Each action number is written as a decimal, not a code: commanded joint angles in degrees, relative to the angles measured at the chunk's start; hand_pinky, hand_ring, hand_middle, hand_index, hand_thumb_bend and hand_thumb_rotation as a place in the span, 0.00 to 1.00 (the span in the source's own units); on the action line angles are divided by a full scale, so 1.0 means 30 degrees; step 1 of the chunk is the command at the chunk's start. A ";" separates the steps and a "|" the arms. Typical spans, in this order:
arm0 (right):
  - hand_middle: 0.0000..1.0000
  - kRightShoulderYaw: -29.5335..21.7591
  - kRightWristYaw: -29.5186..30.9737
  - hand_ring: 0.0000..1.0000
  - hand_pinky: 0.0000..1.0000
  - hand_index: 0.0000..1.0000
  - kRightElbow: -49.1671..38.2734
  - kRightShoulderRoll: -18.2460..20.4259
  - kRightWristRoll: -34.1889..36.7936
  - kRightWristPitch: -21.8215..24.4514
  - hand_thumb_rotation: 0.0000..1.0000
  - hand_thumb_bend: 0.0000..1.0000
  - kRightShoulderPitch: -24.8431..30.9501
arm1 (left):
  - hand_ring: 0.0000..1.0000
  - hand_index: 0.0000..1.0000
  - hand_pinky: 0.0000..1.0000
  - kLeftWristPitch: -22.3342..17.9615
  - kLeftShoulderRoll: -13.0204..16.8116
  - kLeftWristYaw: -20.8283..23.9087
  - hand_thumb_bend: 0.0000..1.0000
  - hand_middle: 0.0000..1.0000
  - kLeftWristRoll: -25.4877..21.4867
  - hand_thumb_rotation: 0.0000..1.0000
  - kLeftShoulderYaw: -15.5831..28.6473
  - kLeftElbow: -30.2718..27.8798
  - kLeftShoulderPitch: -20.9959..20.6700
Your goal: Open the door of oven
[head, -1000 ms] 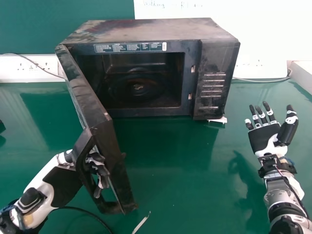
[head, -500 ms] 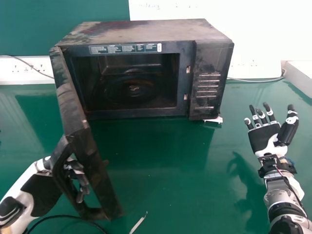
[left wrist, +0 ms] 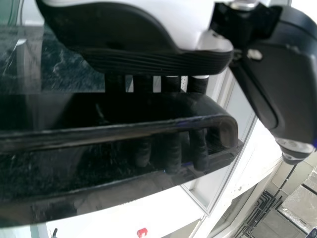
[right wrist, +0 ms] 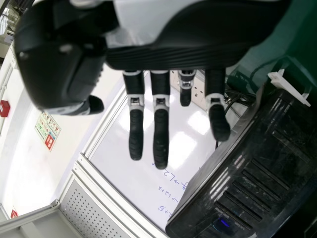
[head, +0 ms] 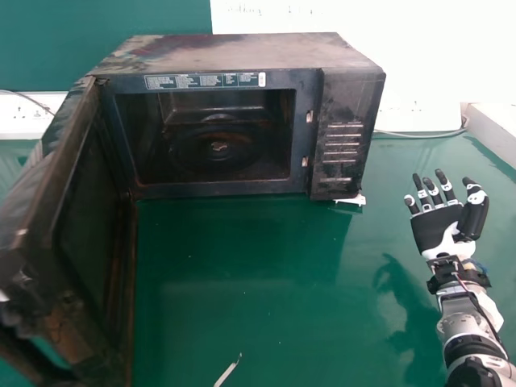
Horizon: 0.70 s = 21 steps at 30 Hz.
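At the near left, the robot's left hand (left wrist: 143, 57) is clamped on the glossy black loop handle (left wrist: 74, 111) of the oven door, its fingers passed behind the bar and curled through the loop, its thumb apart from it. The scuffed black rectangular door (head: 85, 226) stands wide open, running from the left front edge of the oven toward the near left, with its inner face toward the middle of the bench. The boxy black oven (head: 242, 52), dusty and stained on top, sits left of the middle at the far side of the glossy green bench (head: 242, 274); its dark inside is open to view, with a printed strip (head: 205, 81) above the opening. A thin whitish strip (head: 226, 372) lies at the near edge, in front of the oven. The black ridged control panel (head: 347, 137) forms the oven's right front, and a white scrap (head: 352, 200) pokes out beneath it. Well apart on the right, the black-and-white right hand (head: 439, 230) is empty, its fingers extended and spread.
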 commanded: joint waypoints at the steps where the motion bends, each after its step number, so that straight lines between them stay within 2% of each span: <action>1: 0.76 -0.0198 -0.0095 0.61 0.49 0.81 0.0133 -0.0421 0.0120 0.0008 0.82 1.00 0.0020 | 0.31 0.45 0.21 -0.3394 0.1977 -0.1535 0.73 0.39 -1.0523 0.38 0.5202 -0.3344 -0.1185; 2: 0.76 -0.0194 -0.0070 0.61 0.49 0.82 0.0135 -0.0424 0.0116 0.0000 0.82 1.00 0.0026 | 0.32 0.44 0.22 -0.3122 0.2263 -0.1906 0.86 0.40 -1.0697 0.58 0.5615 -0.2923 -0.1084; 3: 0.77 -0.0183 -0.0037 0.61 0.49 0.82 0.0142 -0.0434 0.0102 -0.0015 0.82 1.00 0.0033 | 0.35 0.46 0.24 -0.2930 0.2584 -0.2353 0.94 0.42 -1.0861 0.76 0.6106 -0.2411 -0.1015; 5: 0.77 -0.0184 0.0026 0.61 0.49 0.82 0.0161 -0.0442 0.0103 -0.0019 0.82 1.00 0.0042 | 0.38 0.49 0.26 -0.2727 0.2809 -0.2509 0.99 0.44 -1.1250 0.85 0.6885 -0.1882 -0.1001; 6: 0.77 -0.0198 0.0074 0.61 0.49 0.83 0.0156 -0.0435 0.0128 0.0008 0.82 1.00 0.0040 | 0.37 0.55 0.26 -0.2871 0.2615 -0.2054 1.00 0.46 -1.1284 0.83 0.7106 -0.1975 -0.1012; 7: 0.77 -0.0201 0.0105 0.61 0.49 0.83 0.0159 -0.0437 0.0137 0.0030 0.81 1.00 0.0035 | 0.35 0.58 0.25 -0.3134 0.2336 -0.1496 1.00 0.46 -1.1228 0.86 0.7249 -0.2178 -0.1079; 9: 0.77 -0.0191 0.0076 0.62 0.49 0.83 0.0171 -0.0453 0.0117 0.0026 0.81 1.00 0.0029 | 0.29 0.62 0.19 -0.3896 0.1868 -0.0322 1.00 0.43 -1.1008 0.96 0.7439 -0.2599 -0.1548; 11: 0.77 -0.0208 0.0084 0.62 0.49 0.83 0.0175 -0.0462 0.0140 0.0072 0.81 1.00 0.0018 | 0.27 0.62 0.16 -0.3703 0.2066 0.0115 1.00 0.44 -1.1074 0.95 0.7818 -0.2257 -0.1676; 13: 0.77 -0.0219 0.0068 0.62 0.49 0.83 0.0217 -0.0486 0.0127 0.0036 0.82 1.00 0.0027 | 0.28 0.61 0.15 -0.2413 0.2882 -0.0222 1.00 0.46 -1.1400 0.90 0.8434 -0.0960 -0.1250; 15: 0.76 -0.0221 -0.0015 0.61 0.49 0.83 0.0269 -0.0519 0.0095 -0.0016 0.82 1.00 0.0027 | 0.29 0.60 0.15 -0.1755 0.3252 0.0059 1.00 0.47 -1.1615 0.91 0.8908 -0.0052 -0.1233; 18: 0.76 -0.0197 -0.0008 0.61 0.49 0.84 0.0241 -0.0530 0.0065 -0.0083 0.82 1.00 0.0038 | 0.26 0.57 0.14 -0.2223 0.2803 0.1368 1.00 0.42 -1.1572 0.88 0.9070 -0.0031 -0.2079; 19: 0.77 -0.0188 -0.0032 0.62 0.49 0.84 0.0236 -0.0534 0.0051 -0.0110 0.83 1.00 0.0045 | 0.26 0.58 0.15 -0.2339 0.2717 0.1703 1.00 0.42 -1.1495 0.85 0.9046 -0.0112 -0.2278; 21: 0.76 -0.0180 -0.0094 0.61 0.49 0.83 0.0220 -0.0545 0.0036 -0.0136 0.84 1.00 0.0056 | 0.20 0.59 0.10 -0.2663 0.2598 0.2407 1.00 0.37 -1.1330 0.78 0.9063 -0.0277 -0.2662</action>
